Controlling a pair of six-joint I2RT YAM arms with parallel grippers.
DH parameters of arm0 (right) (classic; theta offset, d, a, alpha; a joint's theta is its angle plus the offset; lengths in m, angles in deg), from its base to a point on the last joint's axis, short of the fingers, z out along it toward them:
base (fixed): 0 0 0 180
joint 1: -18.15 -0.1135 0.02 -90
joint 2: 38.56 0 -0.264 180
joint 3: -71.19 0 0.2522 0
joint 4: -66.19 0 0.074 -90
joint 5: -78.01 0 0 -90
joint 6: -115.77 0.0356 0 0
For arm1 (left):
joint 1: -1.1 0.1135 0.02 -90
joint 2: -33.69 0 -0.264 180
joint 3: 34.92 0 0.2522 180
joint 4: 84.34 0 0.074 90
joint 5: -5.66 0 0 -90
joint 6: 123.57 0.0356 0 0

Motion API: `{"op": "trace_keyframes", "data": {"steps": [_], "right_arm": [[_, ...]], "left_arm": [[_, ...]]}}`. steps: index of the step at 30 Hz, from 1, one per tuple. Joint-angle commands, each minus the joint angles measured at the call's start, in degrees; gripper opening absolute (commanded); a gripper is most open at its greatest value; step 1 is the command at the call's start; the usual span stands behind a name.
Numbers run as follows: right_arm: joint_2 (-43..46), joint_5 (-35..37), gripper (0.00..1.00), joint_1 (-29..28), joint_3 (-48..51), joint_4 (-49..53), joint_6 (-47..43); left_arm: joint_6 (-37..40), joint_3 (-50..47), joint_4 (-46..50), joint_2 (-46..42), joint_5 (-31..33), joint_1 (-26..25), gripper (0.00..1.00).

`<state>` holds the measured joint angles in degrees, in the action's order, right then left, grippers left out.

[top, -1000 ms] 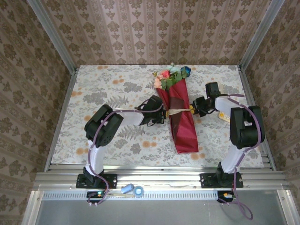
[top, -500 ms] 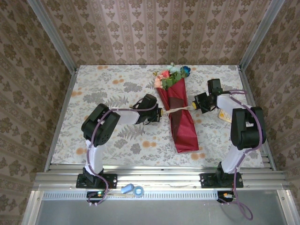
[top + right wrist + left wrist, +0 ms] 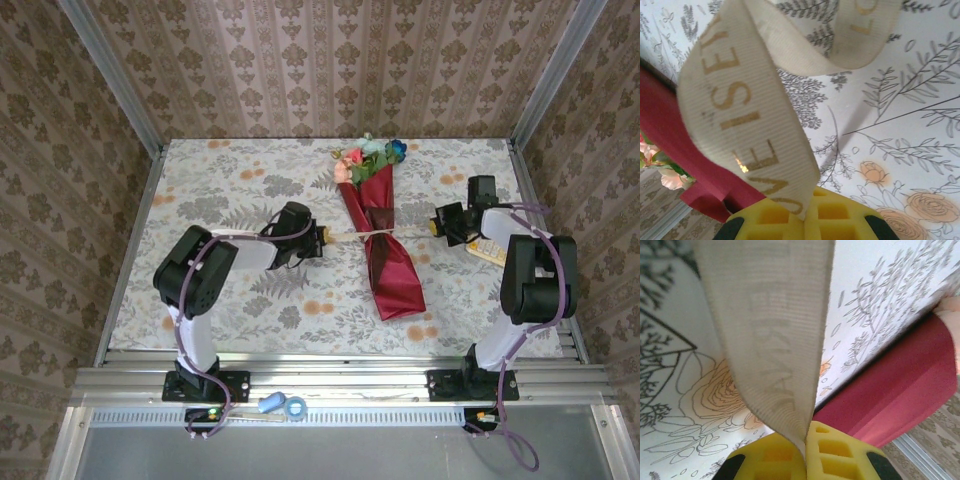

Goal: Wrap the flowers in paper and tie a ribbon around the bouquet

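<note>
The bouquet (image 3: pixel 385 255) lies mid-table, a slim cone of crimson paper (image 3: pixel 392 285) with the flowers (image 3: pixel 365 160) at its far end. The cream ribbon (image 3: pixel 380 233) runs taut across the cone's waist between both grippers. To the cone's left, my left gripper (image 3: pixel 322 236) is shut on one ribbon end. To its right, my right gripper (image 3: pixel 437 226) is shut on the other end. In the left wrist view the ribbon (image 3: pixel 770 340) rises from between the yellow fingers (image 3: pixel 840 455) of the left gripper (image 3: pixel 806 440), with red paper (image 3: pixel 900 385) beyond. In the right wrist view the gold-lettered ribbon (image 3: pixel 740 115) is pinched in the right gripper (image 3: pixel 807 207).
A floral tablecloth (image 3: pixel 220 190) covers the table inside a walled enclosure. A tan tag (image 3: pixel 488 250) lies by the right arm. Small blue items (image 3: pixel 285 405) sit on the front rail.
Both grippers have moved apart, left one leftward and right one rightward, drawing the ribbon tight across the cone. The bouquet has shifted slightly and tilted.
</note>
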<state>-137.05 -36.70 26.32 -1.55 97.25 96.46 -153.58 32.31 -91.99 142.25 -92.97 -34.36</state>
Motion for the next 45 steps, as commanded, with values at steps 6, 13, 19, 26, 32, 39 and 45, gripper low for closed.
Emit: {"op": "trace_keyframes", "data": {"steps": [6, 13, 19, 26, 32, 39, 45], "right_arm": [[1.79, 2.64, 0.0, 4.18, 1.86, -1.66, -0.32], [2.96, 3.86, 0.0, 6.48, 2.94, 0.01, -1.35], [3.88, 4.86, 0.0, 7.22, 3.87, 1.29, -1.74], [4.58, 5.79, 0.0, 7.96, 5.3, 1.93, -1.52], [4.83, 5.65, 0.0, 9.86, 6.84, 2.27, -1.72], [5.6, 5.81, 0.0, 11.38, 7.48, 3.83, -3.07], [5.81, 5.86, 0.0, 11.63, 8.05, 4.13, -3.19]], "left_arm": [[-5.41, -5.24, -1.42, -4.37, 2.99, 4.03, 0.0], [-5.59, -7.87, -2.71, -6.28, 3.08, 6.04, 0.0], [-5.37, -9.88, -2.5, -8.29, 2.9, 7.58, 0.0], [-5.44, -11.87, -2.68, -10.08, 2.97, 8.83, 0.0], [-5.58, -12.95, -2.91, -11.16, 2.96, 8.96, 0.0], [-5.94, -14.09, -3.05, -11.85, 3.09, 10.5, 0.0], [-6.46, -15.43, -3.74, -12.76, 3.54, 11.2, 0.0]]}}
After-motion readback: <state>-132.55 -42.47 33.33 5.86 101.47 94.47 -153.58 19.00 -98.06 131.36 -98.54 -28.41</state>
